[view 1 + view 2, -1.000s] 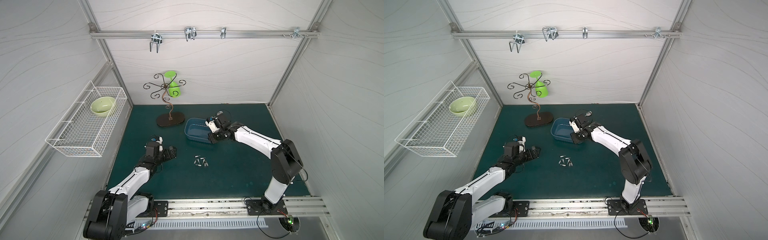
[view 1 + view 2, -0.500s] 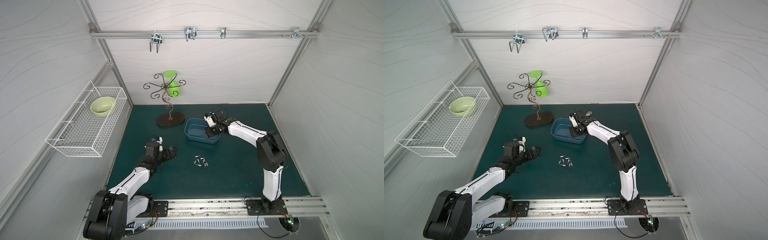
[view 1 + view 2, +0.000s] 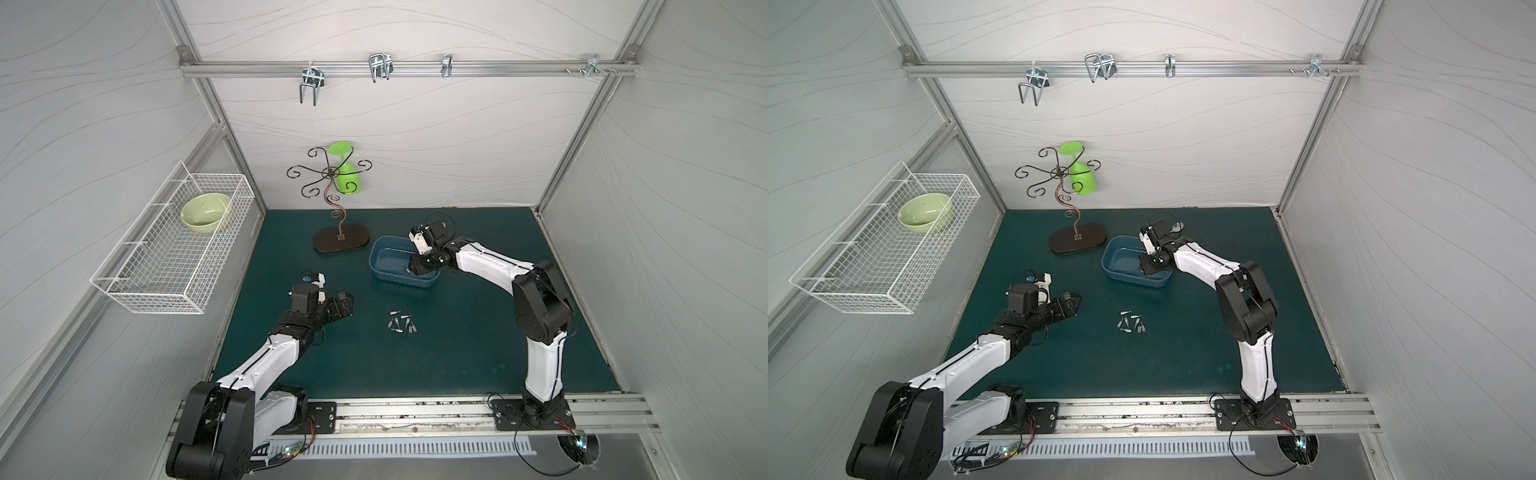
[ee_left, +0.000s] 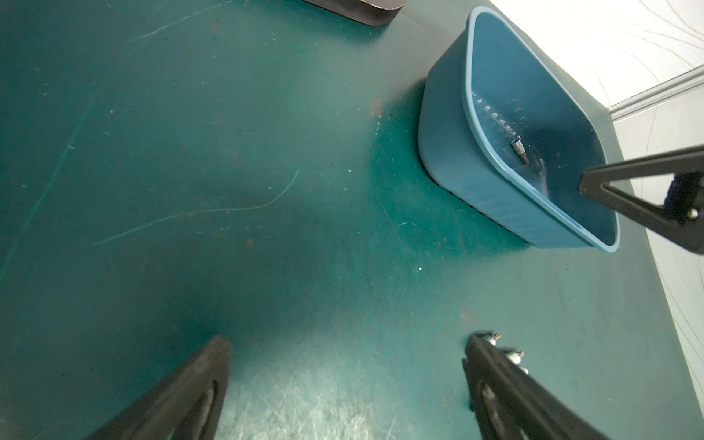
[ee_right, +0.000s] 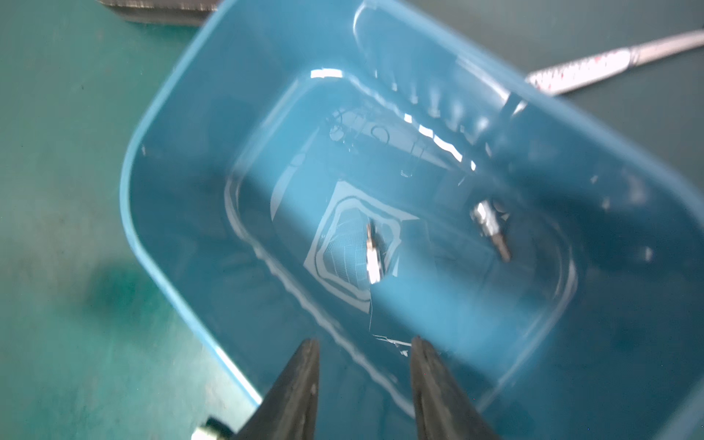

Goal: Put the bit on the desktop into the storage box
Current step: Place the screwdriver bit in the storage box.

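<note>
A: Two top views first; what did they show?

B: In both top views the right hand (image 3: 417, 267) hung over the storage box (image 3: 376, 253); a loose cluster of bits (image 3: 400, 324) lay on the desk (image 3: 457, 357), well apart from the box; the left hand (image 3: 344, 304) hovered near them, spread wide.

A: And the left wrist view?

B: The left hand's jaws stood far apart with nothing between; a few bits (image 4: 508, 353) sat just beside one finger; one bit (image 4: 519, 150) lay on the box floor.

A: The right wrist view?

B: The right hand's jaws were parted and empty above the box; one bit (image 5: 490, 228) lay near a wall; a second, blurred streak (image 5: 372, 251) sat mid-floor, resting or dropping, I could not tell.

A: So how should the release have been done well?

B: I judged it best to hold the hand over the middle of the box, let go low so no bit could bounce over the rim, then rise straight up clear of the wall before heading to the cluster.
</note>
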`<state>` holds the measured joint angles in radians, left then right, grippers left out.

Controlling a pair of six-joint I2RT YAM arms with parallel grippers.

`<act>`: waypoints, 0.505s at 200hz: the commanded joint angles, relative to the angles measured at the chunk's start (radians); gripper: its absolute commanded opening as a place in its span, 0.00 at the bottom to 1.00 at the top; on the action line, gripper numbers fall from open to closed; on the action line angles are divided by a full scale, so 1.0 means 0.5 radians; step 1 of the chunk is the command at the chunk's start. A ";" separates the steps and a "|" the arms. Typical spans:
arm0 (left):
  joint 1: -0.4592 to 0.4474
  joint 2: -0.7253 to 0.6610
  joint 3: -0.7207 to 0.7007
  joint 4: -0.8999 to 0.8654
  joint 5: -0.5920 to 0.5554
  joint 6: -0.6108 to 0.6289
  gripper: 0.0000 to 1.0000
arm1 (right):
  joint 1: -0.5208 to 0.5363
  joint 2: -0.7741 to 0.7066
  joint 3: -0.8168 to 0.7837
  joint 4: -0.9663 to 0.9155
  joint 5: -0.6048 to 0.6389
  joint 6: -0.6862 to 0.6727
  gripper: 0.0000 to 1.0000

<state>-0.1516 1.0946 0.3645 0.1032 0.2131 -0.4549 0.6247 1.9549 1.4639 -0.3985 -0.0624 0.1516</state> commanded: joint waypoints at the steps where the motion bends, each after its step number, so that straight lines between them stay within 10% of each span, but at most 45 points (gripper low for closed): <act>1: -0.004 -0.031 0.066 0.055 0.003 0.038 0.99 | 0.037 -0.237 -0.108 -0.031 -0.023 -0.076 0.44; 101: -0.005 -0.112 0.026 0.075 -0.008 0.046 0.99 | 0.584 -0.510 -0.396 -0.146 0.047 -0.581 0.45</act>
<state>-0.1516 1.0569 0.3645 0.1043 0.2169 -0.4477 0.8959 1.6989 1.2667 -0.4213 -0.0353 -0.0666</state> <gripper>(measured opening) 0.994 0.447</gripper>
